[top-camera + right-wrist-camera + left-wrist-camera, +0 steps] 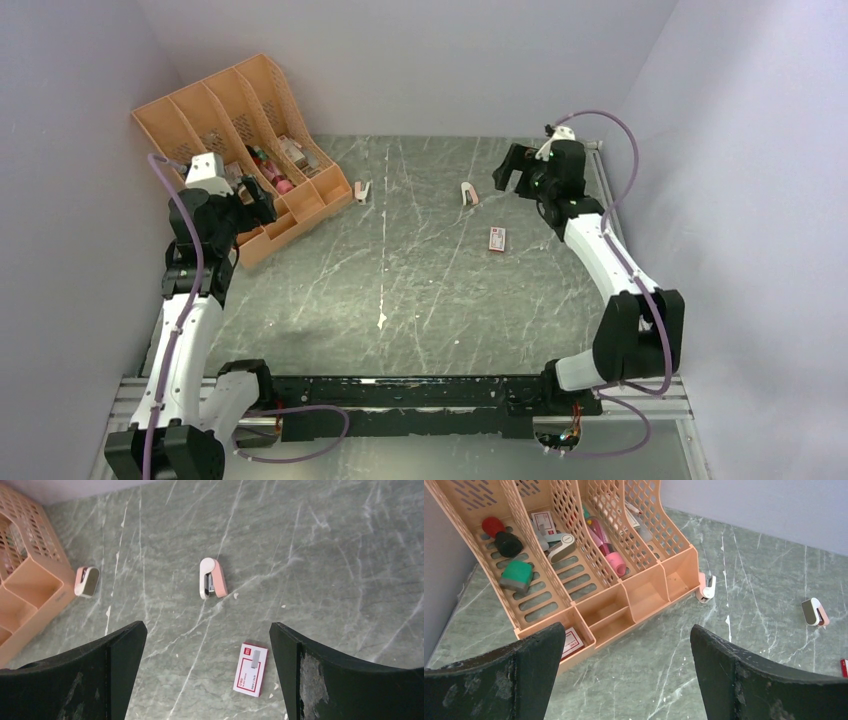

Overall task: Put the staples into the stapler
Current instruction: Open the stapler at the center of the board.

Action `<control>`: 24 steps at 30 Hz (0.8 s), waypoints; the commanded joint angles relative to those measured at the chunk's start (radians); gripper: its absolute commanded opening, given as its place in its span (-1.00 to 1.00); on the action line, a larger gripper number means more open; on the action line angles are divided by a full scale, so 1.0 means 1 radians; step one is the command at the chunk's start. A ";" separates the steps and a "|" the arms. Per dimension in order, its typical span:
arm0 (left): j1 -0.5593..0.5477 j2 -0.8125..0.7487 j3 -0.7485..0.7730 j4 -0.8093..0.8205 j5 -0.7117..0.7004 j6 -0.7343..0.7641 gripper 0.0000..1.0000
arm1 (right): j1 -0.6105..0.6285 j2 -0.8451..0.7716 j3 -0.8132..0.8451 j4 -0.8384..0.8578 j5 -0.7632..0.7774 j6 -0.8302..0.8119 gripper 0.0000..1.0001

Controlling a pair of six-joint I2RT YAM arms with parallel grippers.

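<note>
Nothing of the loading job appears done. The red-and-white staples box (251,669) lies flat and closed on the marble-patterned tabletop (420,300), touched by neither arm. A small grey strip shows on its top face, and whether it is printed or a loose strip cannot be told. A pink stapler (212,578) rests near the box, and a second pink stapler (86,581) sits just beside the orange desk organizer (240,130). Both look shut. The right gripper (207,630) hangs above the box and the nearer stapler, jaws spread wide and empty. The left gripper (627,630), equally wide and empty, hovers by the organizer. Opening the box, taking out a strip and opening a stapler all remain.
</note>
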 commanded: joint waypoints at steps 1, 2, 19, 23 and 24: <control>0.017 0.008 0.013 0.033 0.059 -0.005 0.98 | 0.044 0.073 0.097 -0.102 -0.011 -0.082 0.99; 0.018 0.009 0.010 0.035 0.067 -0.008 0.98 | 0.057 0.096 0.119 -0.124 0.001 -0.102 0.99; -0.126 0.018 0.014 0.034 0.001 0.007 0.98 | 0.246 0.522 0.382 -0.192 0.225 -0.222 1.00; -0.153 0.018 0.011 0.038 0.005 0.000 0.99 | 0.247 0.586 0.443 -0.229 0.223 -0.255 0.99; -0.153 0.015 0.009 0.039 0.010 -0.002 0.99 | 0.246 0.596 0.446 -0.227 0.212 -0.257 0.99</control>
